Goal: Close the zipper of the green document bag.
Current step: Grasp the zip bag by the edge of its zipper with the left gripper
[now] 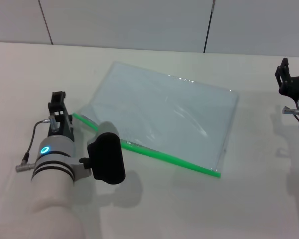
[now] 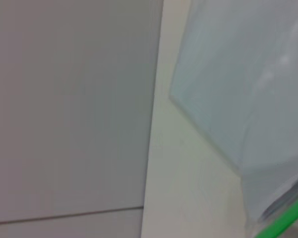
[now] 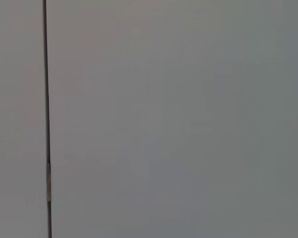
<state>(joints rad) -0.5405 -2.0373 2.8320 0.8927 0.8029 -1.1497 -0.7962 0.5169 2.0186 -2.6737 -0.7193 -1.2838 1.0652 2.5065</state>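
The green document bag [image 1: 162,112] lies flat mid-worktop, thin, floppy and slick, so pinch the zipper [image 1: 174,158] slider, unseen here. Left pincer [image 1: 58,102] beside its corner, right pincer [image 1: 284,74] well apart; their jaws I cannot tell.

Table [image 1: 154,209]: pale cream, matte, flat, filling most of the head view. Wall [image 1: 139,22]: light grey panels behind the table's far edge, split by thin dark seams; one such seam [image 3: 46,119] also seen in the right wrist view.
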